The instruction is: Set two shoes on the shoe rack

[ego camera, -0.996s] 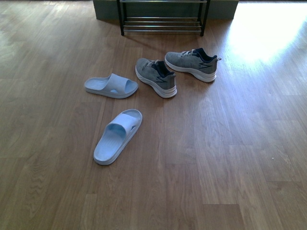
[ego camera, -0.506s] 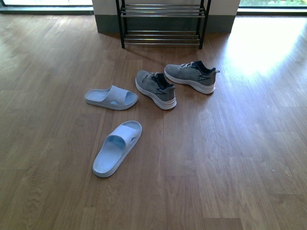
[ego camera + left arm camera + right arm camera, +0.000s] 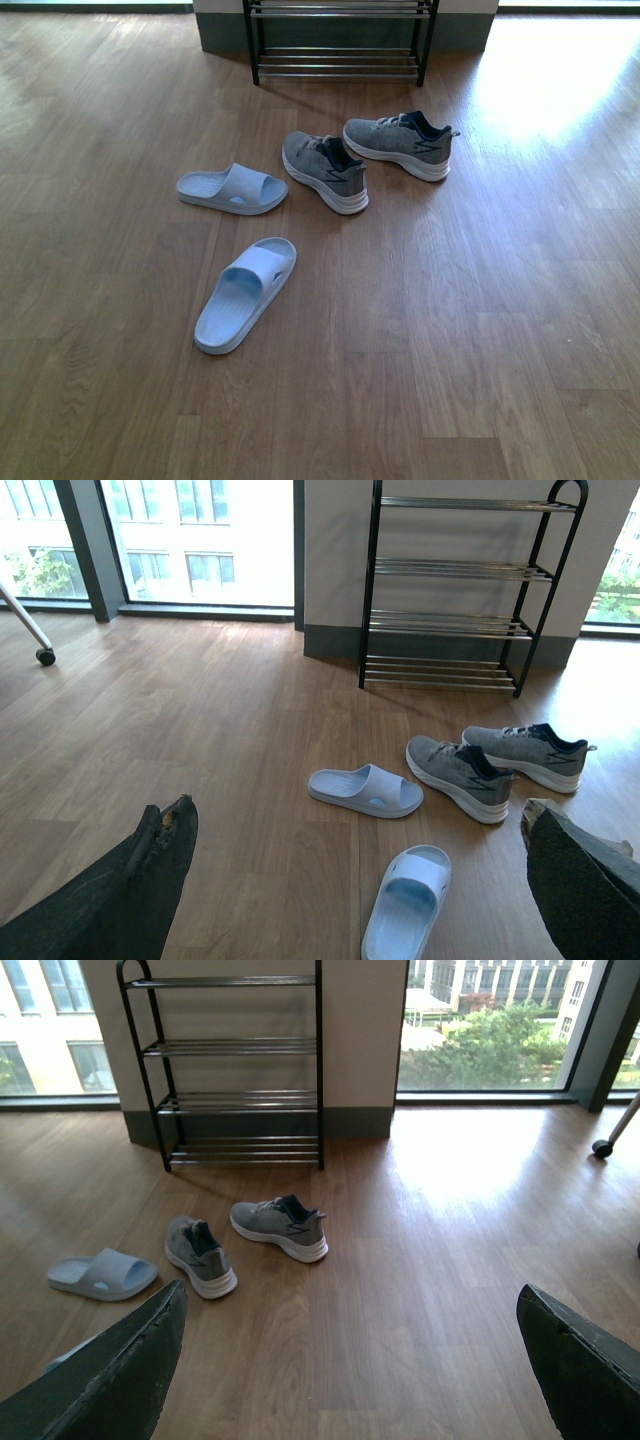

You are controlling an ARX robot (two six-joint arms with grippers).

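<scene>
Jaws on both arms apart, empty. On the floor (image 3: 480,330), short of the shoe rack (image 3: 340,45): left sneaker (image 3: 325,172) angled toe far-left, right sneaker (image 3: 398,145) crosswise, toe left. Right arm looks nearer.

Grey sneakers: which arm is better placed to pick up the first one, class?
Probably right. In the front view the far sneaker lies right of centre, while both slippers crowd the left side. The left claw and right claw are both open.
</scene>
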